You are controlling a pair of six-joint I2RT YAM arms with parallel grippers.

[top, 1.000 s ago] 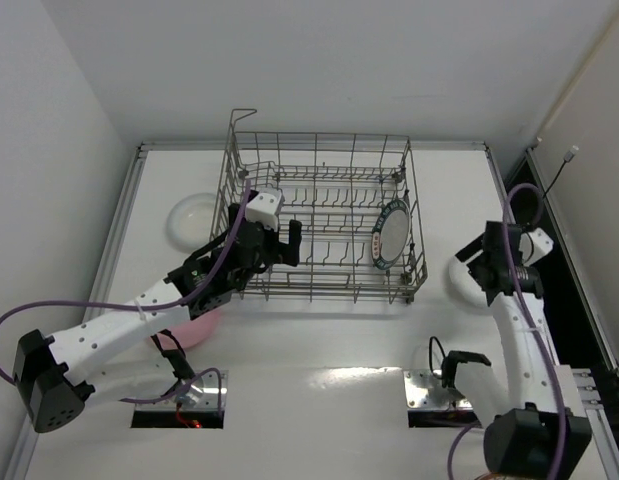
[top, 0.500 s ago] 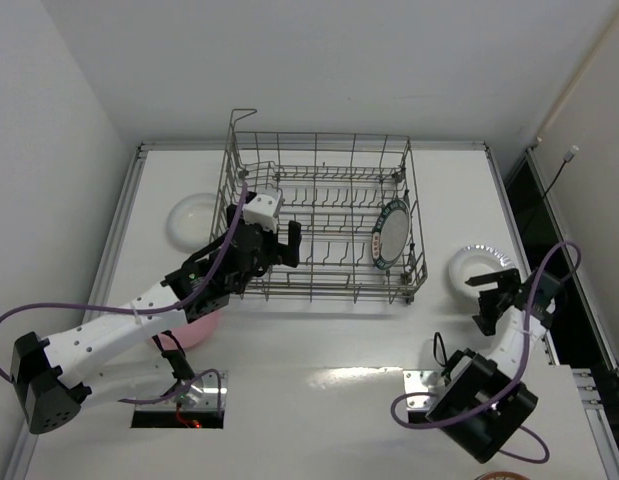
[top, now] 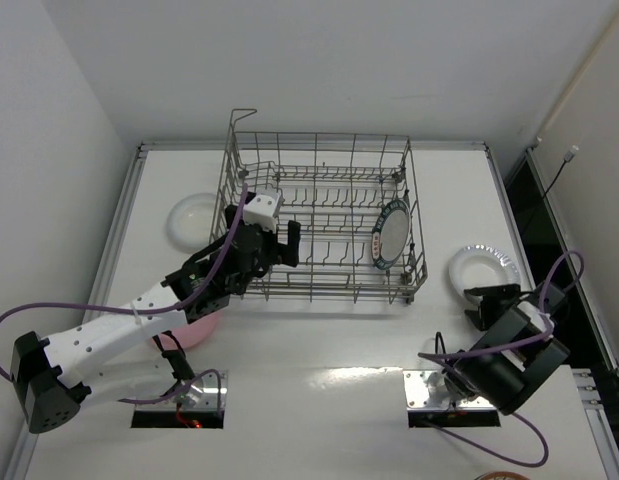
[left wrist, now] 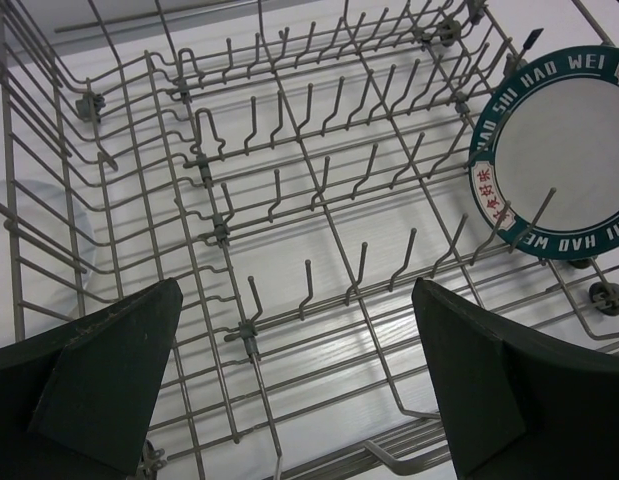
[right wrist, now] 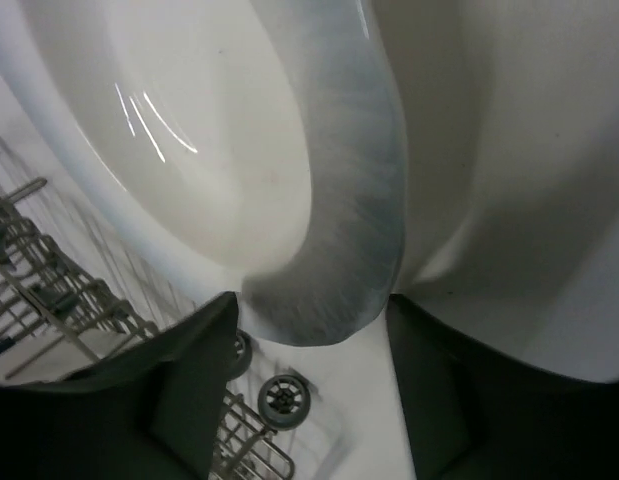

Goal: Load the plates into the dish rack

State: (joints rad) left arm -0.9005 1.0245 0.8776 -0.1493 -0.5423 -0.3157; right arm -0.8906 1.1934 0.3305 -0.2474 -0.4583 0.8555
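The teal-rimmed plate (left wrist: 561, 150) reading "HAO WEI" stands in the rack (left wrist: 247, 330). The left gripper (left wrist: 297, 290) is spread. The right gripper (right wrist: 311, 305) straddles the white plate (right wrist: 189, 150)'s rim; whether it pinches is unclear.

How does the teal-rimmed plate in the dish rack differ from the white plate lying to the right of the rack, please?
The teal-rimmed plate stands on edge in the dish rack, between tines; the white plate lies flat on the table. The teal-rimmed plate has a dark lettered band round its rim; the white plate is plain. Both are round with white centres.
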